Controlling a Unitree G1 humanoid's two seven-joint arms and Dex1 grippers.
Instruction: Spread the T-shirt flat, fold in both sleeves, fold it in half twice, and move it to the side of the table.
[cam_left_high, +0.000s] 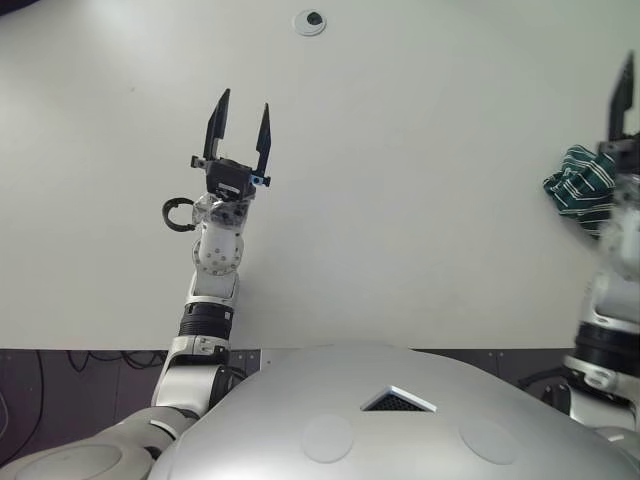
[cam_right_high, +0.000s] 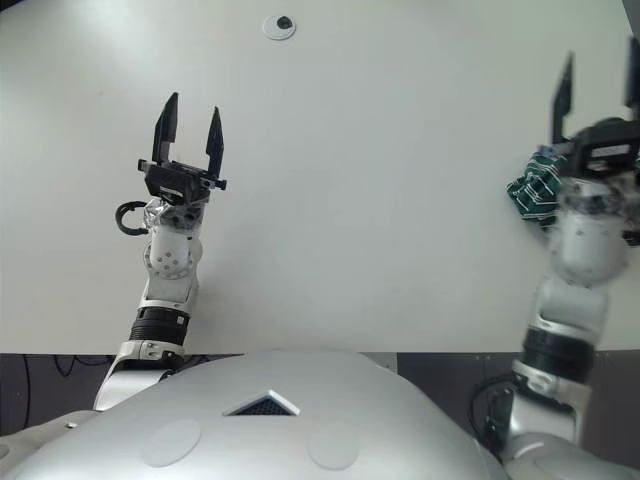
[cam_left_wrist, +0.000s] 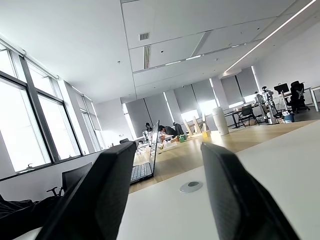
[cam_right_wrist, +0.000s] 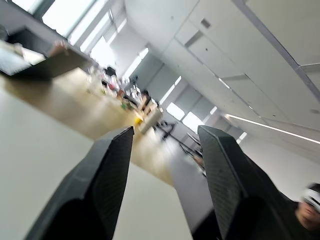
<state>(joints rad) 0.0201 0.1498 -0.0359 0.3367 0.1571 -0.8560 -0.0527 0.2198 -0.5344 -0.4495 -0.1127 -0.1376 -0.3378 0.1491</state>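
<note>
On the left, over the white table (cam_left_high: 400, 210): left gripper (cam_left_high: 245, 102), held above the tabletop, jaws spread wide, both black fingers aimed away from the robot toward the far edge. Count of fingers (cam_left_wrist: 102, 197) from the left wrist view: two, well apart, with the tabletop between them.

Farther off and slightly right of that gripper, near the table's far edge: one round grey grommet (cam_left_high: 310, 22), lying flat in the surface. Seen low and close from the left wrist view, with a room behind it: tall windows (cam_left_wrist: 35, 125) and one open laptop (cam_left_wrist: 146, 169) on a wooden desk beyond.

At the table's right side: one T-shirt (cam_left_high: 578, 182), dark green with white stripes, bunched in a crumpled heap rather than laid flat. No collar, hem or sleeve to be made out, so heading and long axis cannot be told; right part of the heap hidden behind the right arm.

Far right: right gripper (cam_right_high: 598, 85), just beside the heap and above it, jaws open, fingers pointing away from the robot like the left pair. Touching the cloth or not: cannot tell. Two fingers (cam_right_wrist: 97, 192) counted from the right wrist view, spread apart against a blurred room and ceiling. Both fingers and the wrist given by the right eye view; more of the shirt's striped folds by the left eye view.
</note>
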